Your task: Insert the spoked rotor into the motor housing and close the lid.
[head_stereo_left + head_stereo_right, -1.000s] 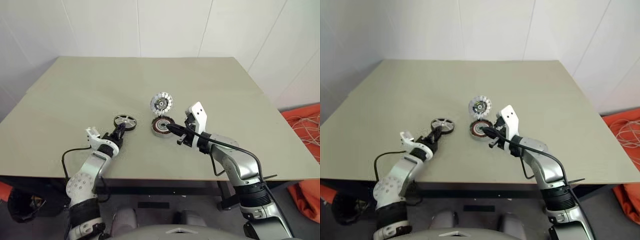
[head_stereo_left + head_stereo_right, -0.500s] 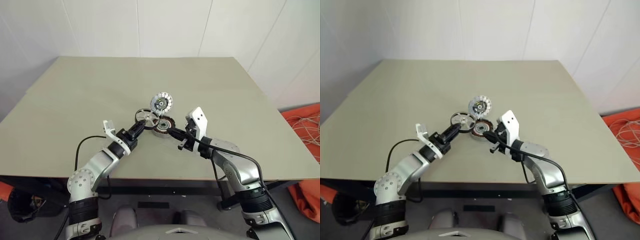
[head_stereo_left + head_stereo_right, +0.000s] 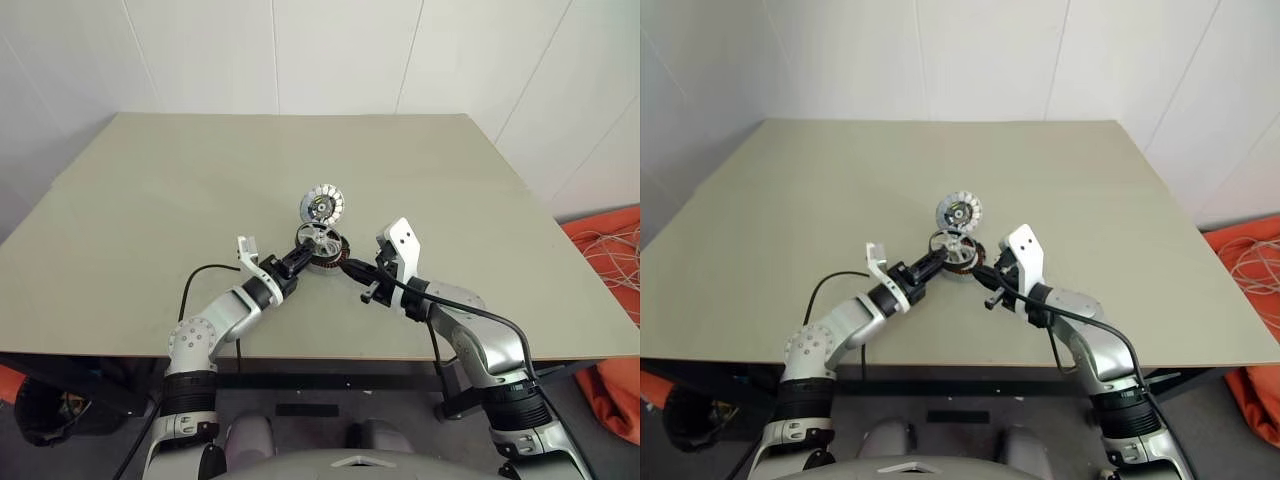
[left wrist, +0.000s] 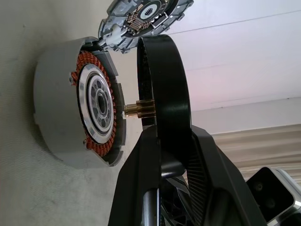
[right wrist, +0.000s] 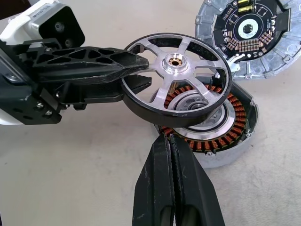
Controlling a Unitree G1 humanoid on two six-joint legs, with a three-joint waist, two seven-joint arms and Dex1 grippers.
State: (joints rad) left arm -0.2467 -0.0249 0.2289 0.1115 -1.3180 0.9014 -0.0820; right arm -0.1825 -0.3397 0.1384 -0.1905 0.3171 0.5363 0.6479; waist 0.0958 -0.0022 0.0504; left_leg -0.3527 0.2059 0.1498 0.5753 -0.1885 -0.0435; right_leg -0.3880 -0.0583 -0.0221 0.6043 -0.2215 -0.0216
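At the centre of the frame, the left gripper (image 3: 297, 258) reaches up and rightward, its fingers clamped on the black rim of the spoked rotor (image 5: 176, 77). The rotor hangs just above the motor housing (image 5: 211, 136), hub pin facing the bearing, not yet seated. The right gripper (image 3: 349, 266), fingers pressed together and empty, points at the housing's edge. The lid (image 3: 322, 205) stands open behind it on the table (image 3: 150, 200).

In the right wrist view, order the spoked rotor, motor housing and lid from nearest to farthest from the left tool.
1. Spoked rotor: clamped by its rim in the left tool.
2. Motor housing: on the table just under the rotor.
3. Lid: open, beyond the housing's far edge.
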